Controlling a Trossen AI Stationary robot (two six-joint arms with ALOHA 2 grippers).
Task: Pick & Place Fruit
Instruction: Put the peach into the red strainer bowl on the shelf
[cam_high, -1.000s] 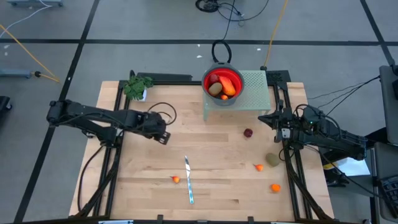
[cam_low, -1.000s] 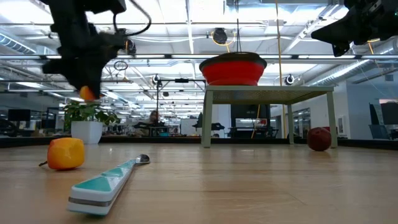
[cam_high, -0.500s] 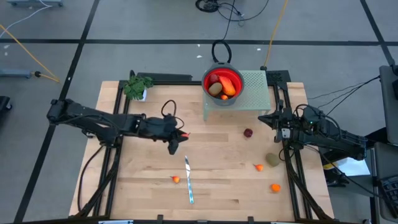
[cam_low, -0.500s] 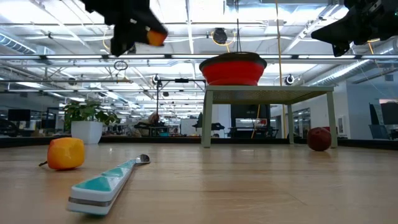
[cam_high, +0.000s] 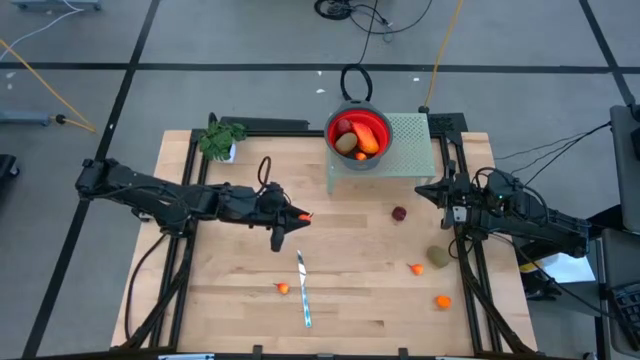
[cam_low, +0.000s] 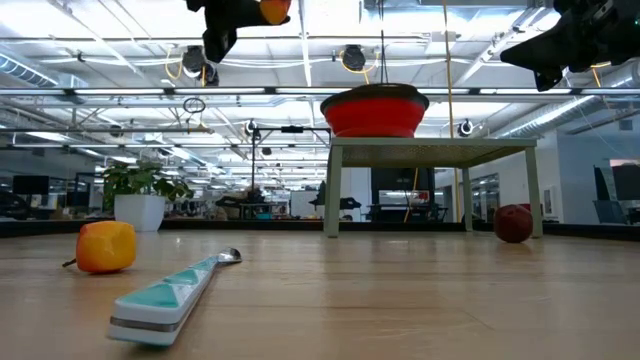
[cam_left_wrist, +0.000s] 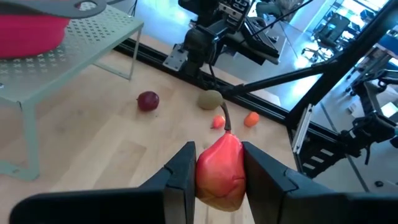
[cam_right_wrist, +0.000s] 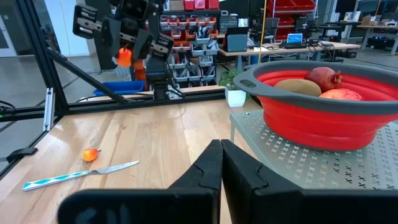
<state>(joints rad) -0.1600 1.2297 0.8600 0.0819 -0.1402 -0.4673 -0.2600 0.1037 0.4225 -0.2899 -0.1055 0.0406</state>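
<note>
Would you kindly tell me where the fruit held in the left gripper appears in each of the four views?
High view: the orange-red fruit is mid-table, above the knife.
Low view: at the top edge, left of the red bowl.
Left wrist view: low centre, clamped between the fingers.
Right wrist view: upper left.
Shared landmark: the red bowl.

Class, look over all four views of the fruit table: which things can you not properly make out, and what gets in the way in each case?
- Bowl contents: low view, the red wall hides them.
- Right gripper: low view, cut off by the top edge.
- Held fruit: left wrist view, its sides are covered by the left gripper fingers.
- Small orange pieces: high view, too small to name.
</note>
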